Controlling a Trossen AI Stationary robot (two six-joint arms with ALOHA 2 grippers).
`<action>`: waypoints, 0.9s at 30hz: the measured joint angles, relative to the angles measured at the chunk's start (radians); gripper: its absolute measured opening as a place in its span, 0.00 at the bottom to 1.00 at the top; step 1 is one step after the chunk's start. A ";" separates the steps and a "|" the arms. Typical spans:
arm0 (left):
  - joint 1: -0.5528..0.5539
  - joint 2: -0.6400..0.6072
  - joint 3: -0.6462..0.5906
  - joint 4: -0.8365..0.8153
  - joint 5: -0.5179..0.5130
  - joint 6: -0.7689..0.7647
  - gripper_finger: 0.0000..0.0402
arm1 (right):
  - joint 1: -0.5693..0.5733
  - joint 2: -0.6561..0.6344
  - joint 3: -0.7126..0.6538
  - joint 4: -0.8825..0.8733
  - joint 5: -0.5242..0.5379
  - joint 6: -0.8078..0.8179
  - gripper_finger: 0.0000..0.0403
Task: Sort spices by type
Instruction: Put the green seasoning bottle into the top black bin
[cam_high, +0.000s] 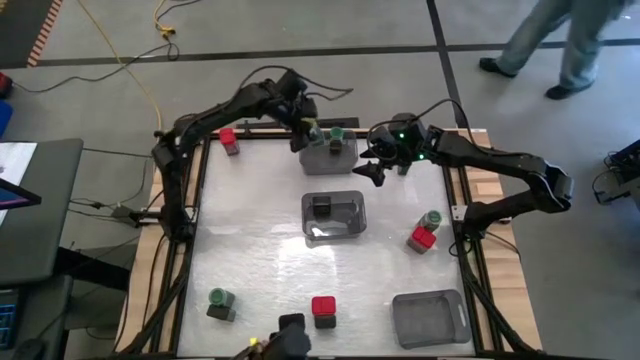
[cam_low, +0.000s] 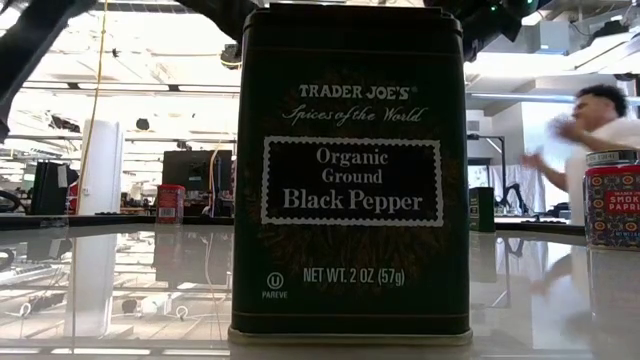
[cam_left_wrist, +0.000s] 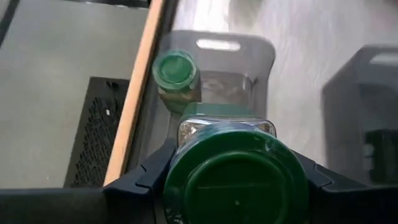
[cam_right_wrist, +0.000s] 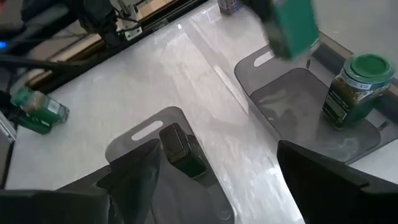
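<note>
Presently, a green-capped jar (cam_left_wrist: 236, 177) is pinched by the left end effector (cam_high: 308, 135) above the far bin (cam_high: 345, 158). Spread fingers are noted on the right end effector (cam_high: 375, 165) beside that bin.

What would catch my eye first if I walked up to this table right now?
Probably the left gripper, holding a green-capped jar above the bin at the table's far edge, where another green-capped jar already stands. The open right gripper hovers beside that bin. In the low view, a black pepper tin close to the camera fills the picture.
</note>
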 joint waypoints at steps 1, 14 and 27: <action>-0.001 0.020 0.011 -0.020 -0.008 0.022 0.47 | 0.000 0.000 0.000 0.004 0.000 0.017 0.86; 0.003 0.217 0.131 -0.098 -0.077 0.169 0.47 | -0.001 0.000 0.000 0.008 0.001 0.119 0.86; 0.007 0.260 0.133 -0.006 -0.107 0.217 0.50 | -0.001 0.001 0.000 0.005 0.026 0.147 0.86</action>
